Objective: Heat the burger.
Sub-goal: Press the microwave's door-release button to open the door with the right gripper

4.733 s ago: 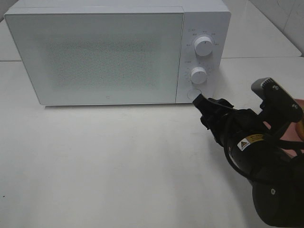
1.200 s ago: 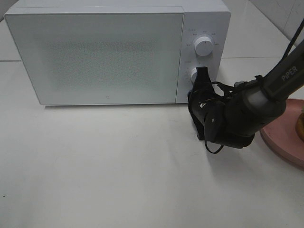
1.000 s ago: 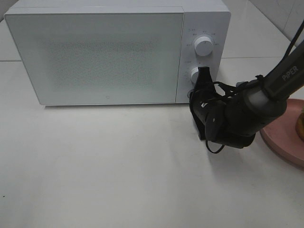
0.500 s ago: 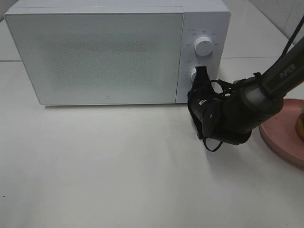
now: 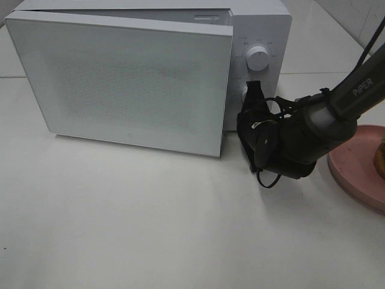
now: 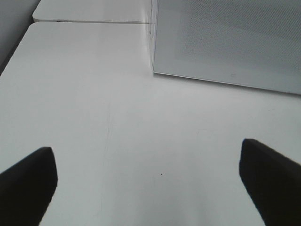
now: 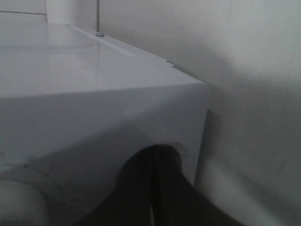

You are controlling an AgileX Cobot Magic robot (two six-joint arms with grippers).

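Where the right edge of the high view cuts it off, the burger (image 5: 381, 158) shows only as a golden-brown sliver. It sits on a round pink plate (image 5: 355, 174) on the white table (image 5: 150, 229), off to the right of the microwave (image 5: 264, 21).

Item, right claw (image 5: 251, 105): clenched and empty, held against the low part of the control panel (image 5: 271, 78), just beside the half-hidden lower knob (image 5: 244, 94). In the wrist view its dark fingers (image 7: 136, 193) meet a round recess in the panel.

Item, upper knob (image 5: 258, 58): clear of the claw.

Item, door (image 5: 126, 84): ajar, its free edge swung out over the table.

Item, left claw (image 6: 150, 183): released, fingers (image 6: 28, 183) spread wide above bare table, grasping nothing, with the door's lower edge ahead of it.
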